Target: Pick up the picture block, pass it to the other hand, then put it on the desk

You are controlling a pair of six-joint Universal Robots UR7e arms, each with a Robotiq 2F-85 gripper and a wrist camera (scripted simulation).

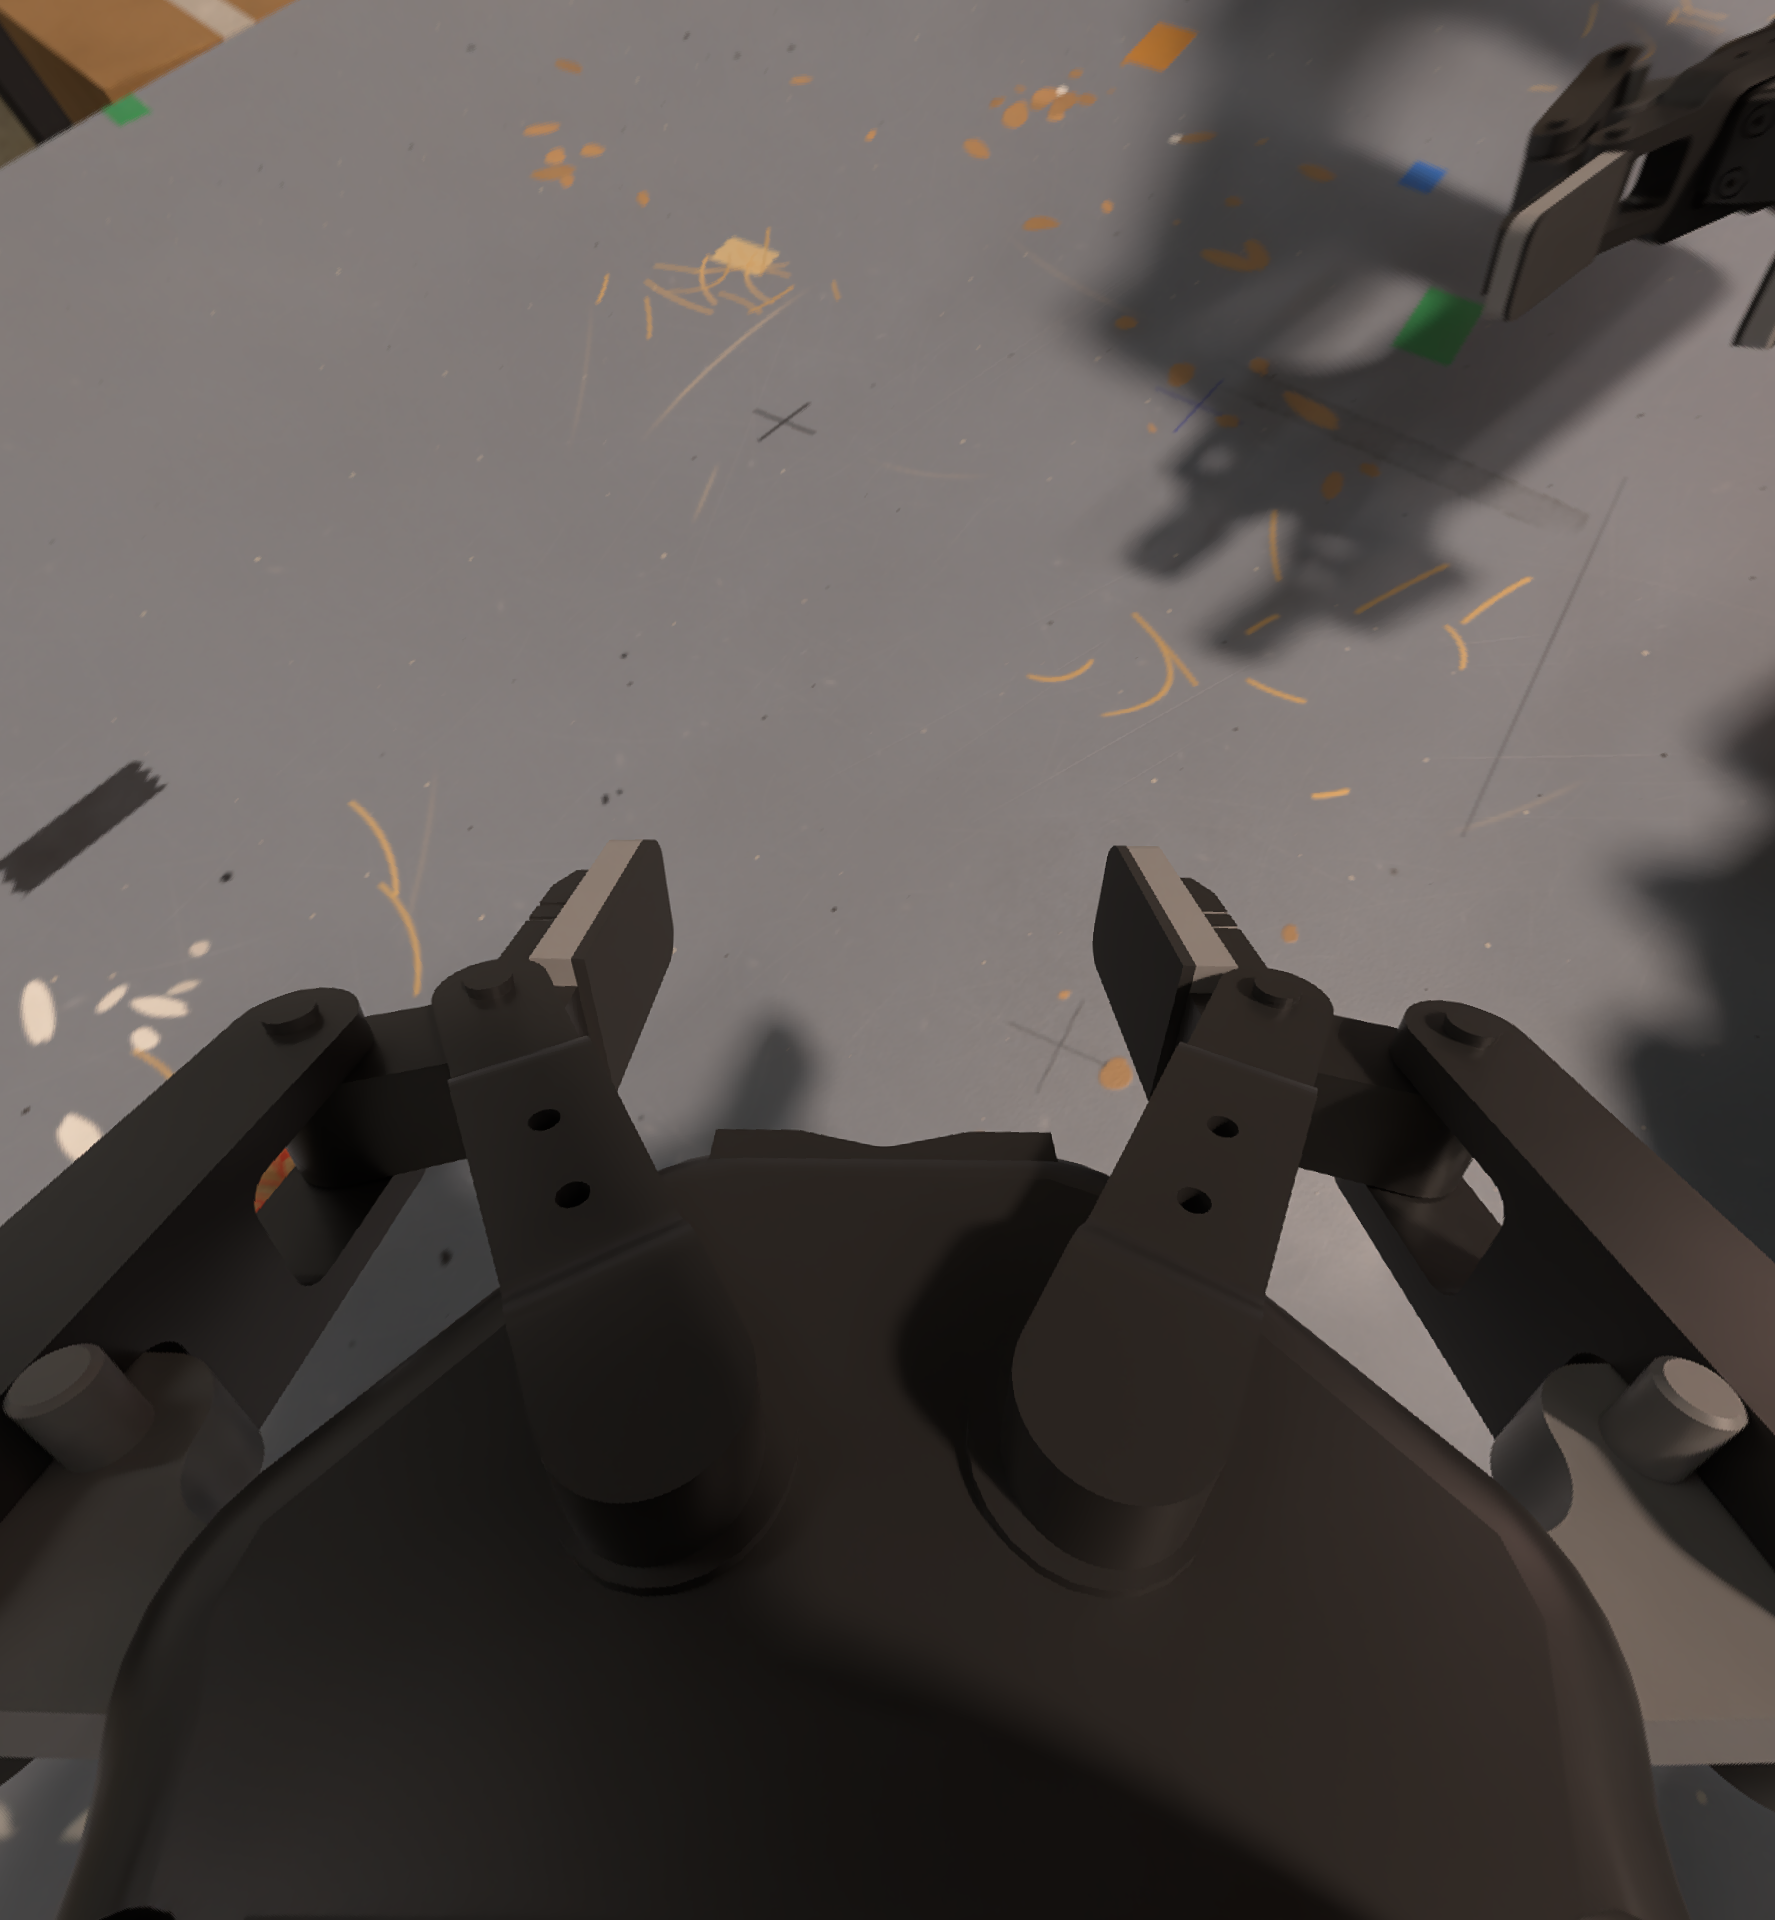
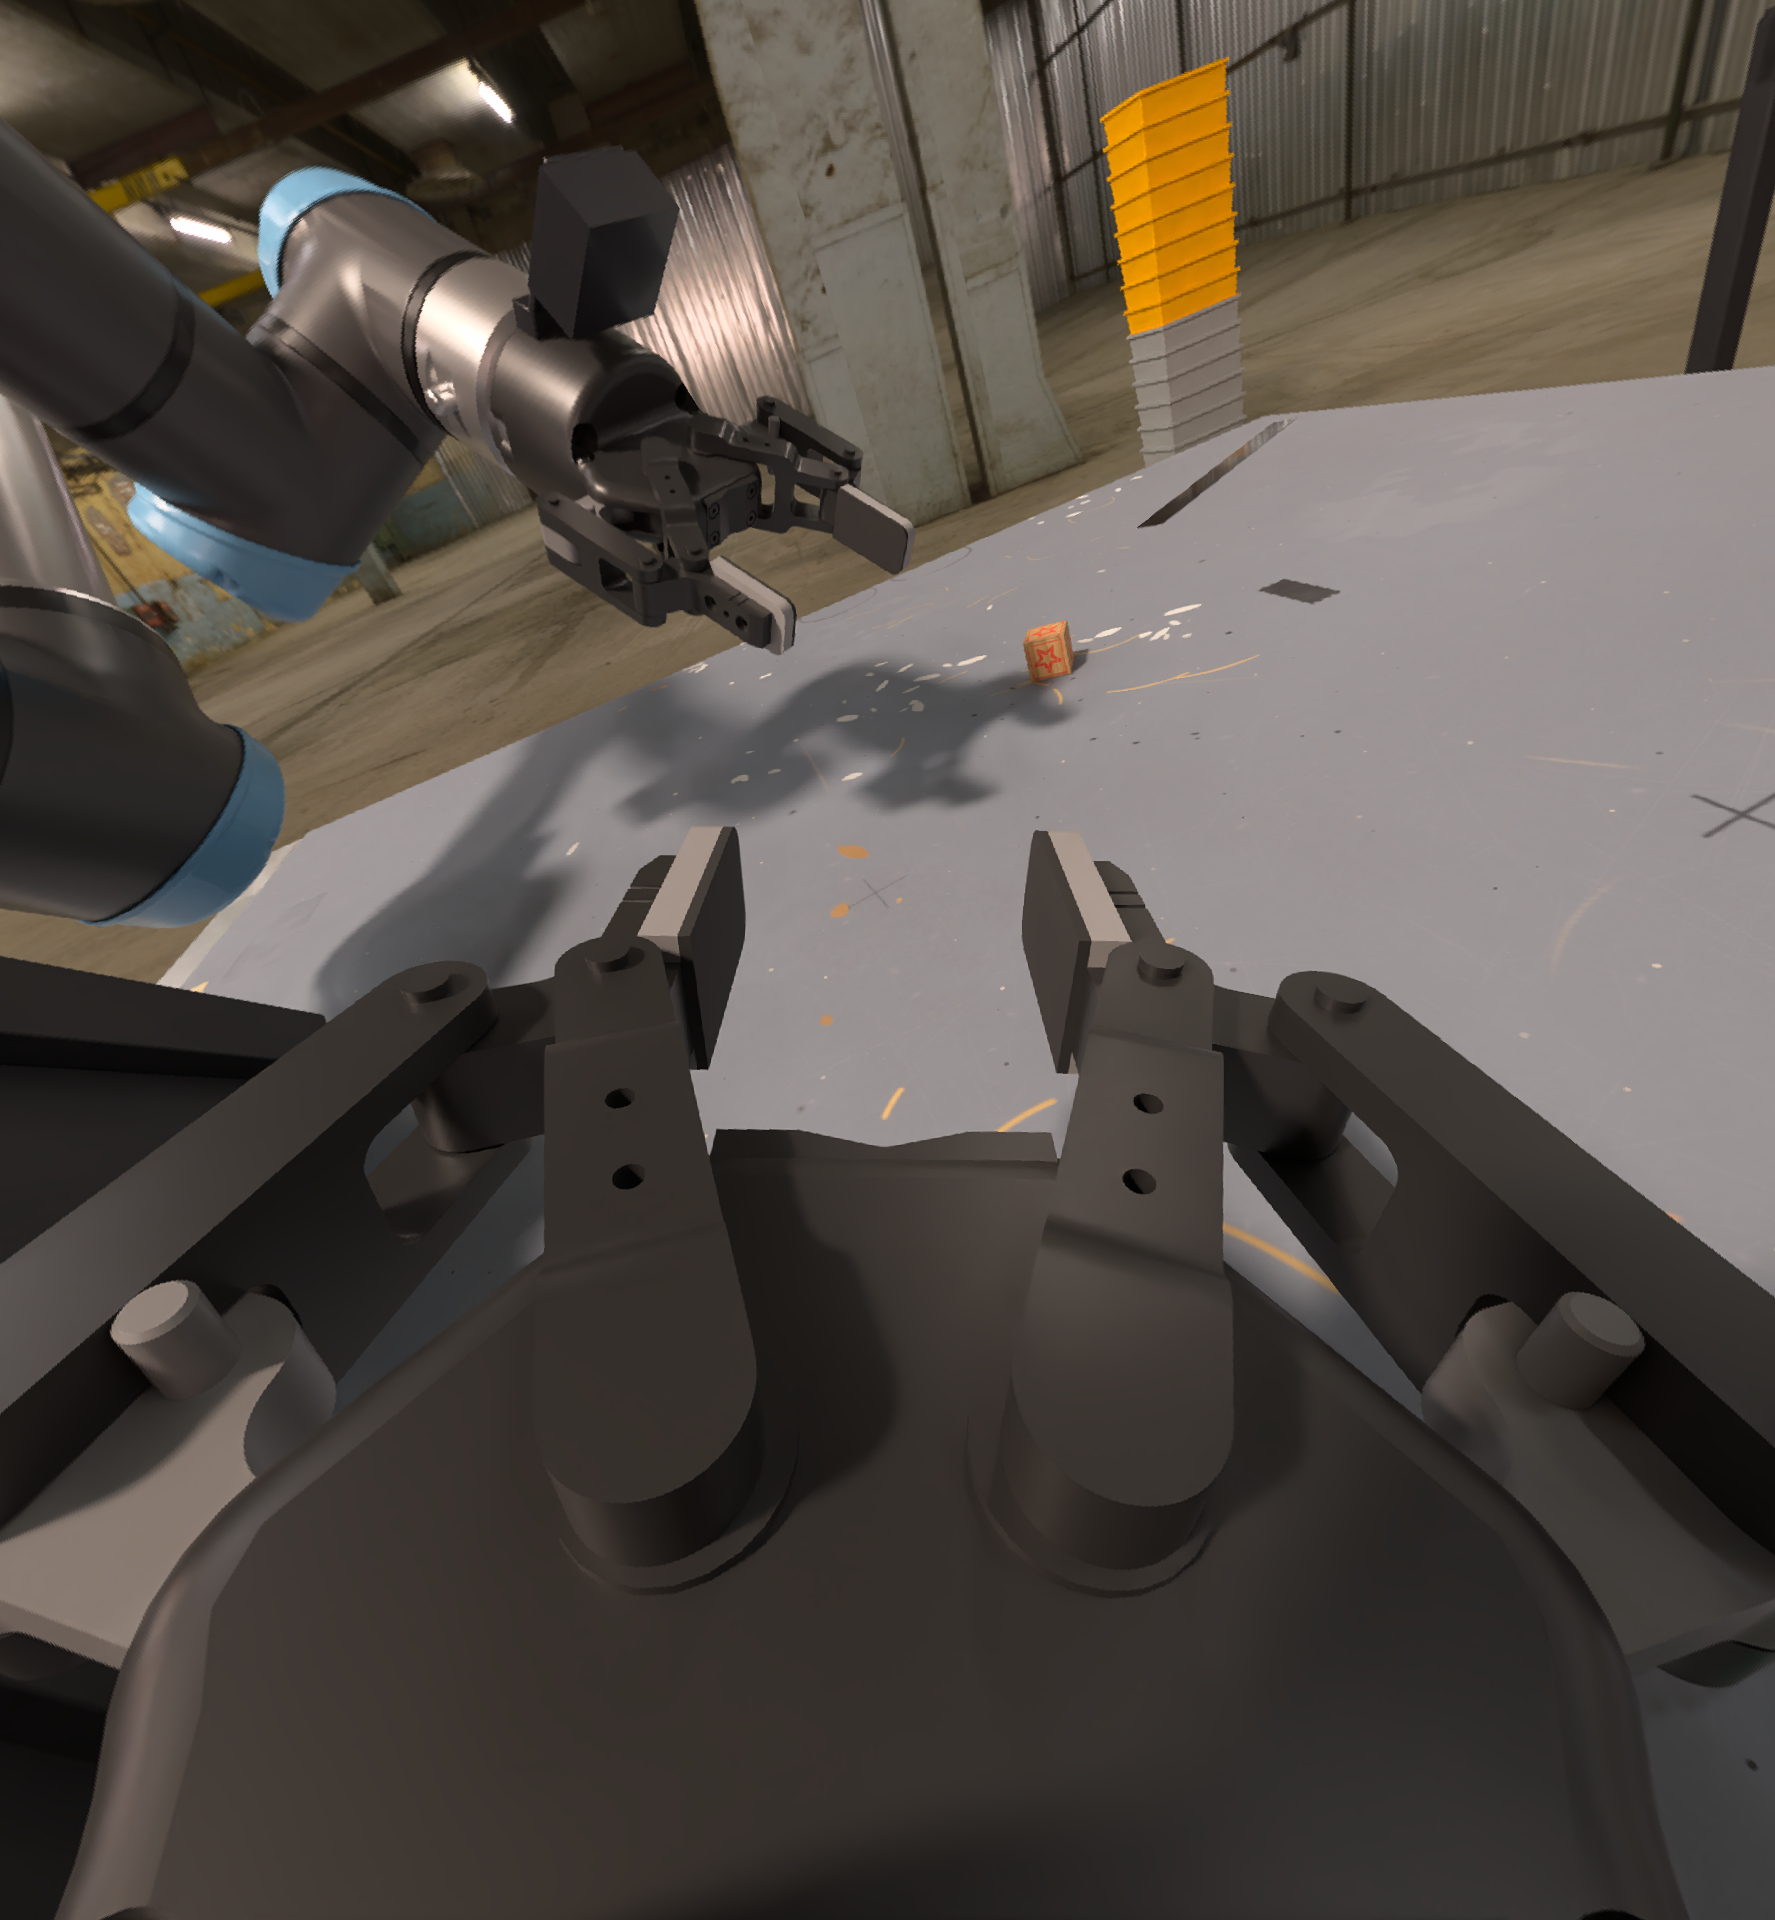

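On the grey table (image 2: 1485, 644), the picture block (image 2: 1048, 652) is sitting alone, well apart from both grippers. Short of the block, the left gripper (image 2: 841, 577) is hovering with jaws spread and empty; the right gripper (image 2: 883, 914) is likewise hanging released, nearer than the block.

Matt grey desk, wooden block, dark metal-look grippers.

You see the desk (image 2: 1434, 644) as matt grey, scuffed with orange scratches and pale flecks; toward 12 o'clock from the right gripper (image 2: 883, 914) the picture block (image 2: 1048, 652) looks like bare wood printed red. Both grippers, left gripper (image 1: 883, 925) included, look matt dark with paler grey pads (image 1: 592, 914).
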